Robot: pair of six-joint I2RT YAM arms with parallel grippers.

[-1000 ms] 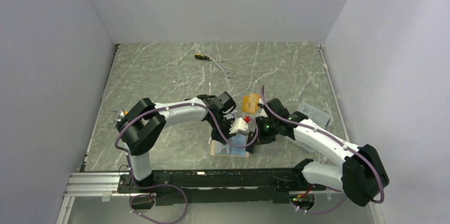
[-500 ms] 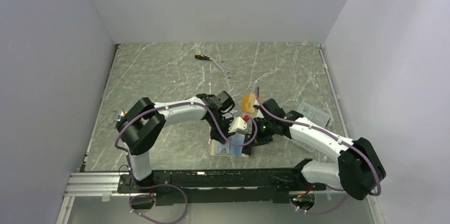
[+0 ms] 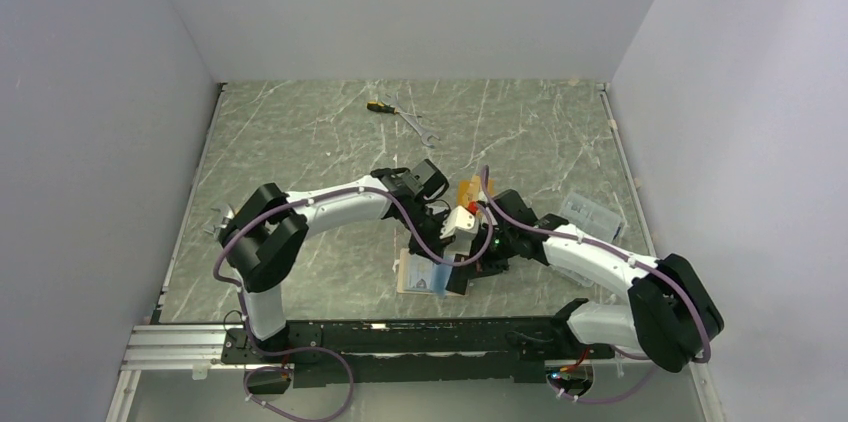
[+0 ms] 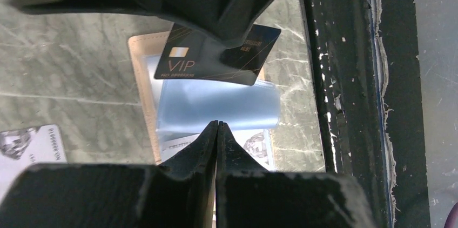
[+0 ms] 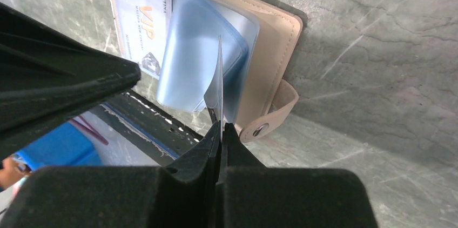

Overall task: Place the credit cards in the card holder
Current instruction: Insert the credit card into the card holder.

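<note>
The card holder (image 3: 410, 284) lies open on the counter (image 3: 300, 142) at 6 o'clock, close to the near edge, with its blue sleeve (image 4: 216, 106) raised. A silver card (image 5: 141, 17) sits in an inner pocket. The black card (image 4: 216, 58) is over the sleeve, pinched tight by the right fingers (image 5: 215, 133). The left fingers (image 4: 213, 133) are pressed together at the sleeve's edge; whether they grip it cannot be told. The orange card (image 3: 468, 189) lies at 1 o'clock from the holder, and a clear box (image 3: 592, 214) at 2 o'clock.

Left claw (image 4: 217, 124), right claw (image 5: 220, 126): both closed.
</note>
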